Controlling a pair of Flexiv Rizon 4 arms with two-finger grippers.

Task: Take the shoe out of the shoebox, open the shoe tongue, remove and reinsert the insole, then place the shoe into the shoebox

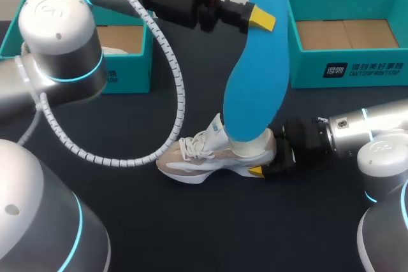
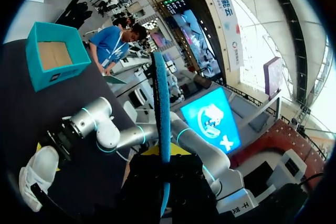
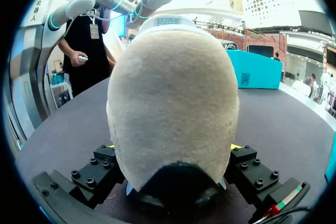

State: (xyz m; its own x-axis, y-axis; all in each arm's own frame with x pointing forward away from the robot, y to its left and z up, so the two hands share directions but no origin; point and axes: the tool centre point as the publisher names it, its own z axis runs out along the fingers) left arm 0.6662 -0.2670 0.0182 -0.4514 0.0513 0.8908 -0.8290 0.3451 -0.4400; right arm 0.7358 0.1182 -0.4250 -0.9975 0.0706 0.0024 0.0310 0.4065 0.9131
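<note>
From the head view, my left gripper (image 1: 260,18) sits high over the dark worktop (image 1: 191,221), pinching the upper end of the blue insole (image 1: 252,68). The insole hangs down to the shoe's opening, and I cannot tell whether its tip is inside. The shoe (image 1: 213,154) lies on the worktop between the left shoebox (image 1: 131,71) and the right shoebox (image 1: 347,68), apart from both. My right gripper (image 1: 273,160) is clamped on its heel. In the left wrist view, the insole (image 2: 161,103) stands edge-on between the fingers, with the shoe (image 2: 37,174) down on the worktop. In the right wrist view, the beige heel (image 3: 173,103) sits squeezed between the two fingers (image 3: 102,163).
</note>
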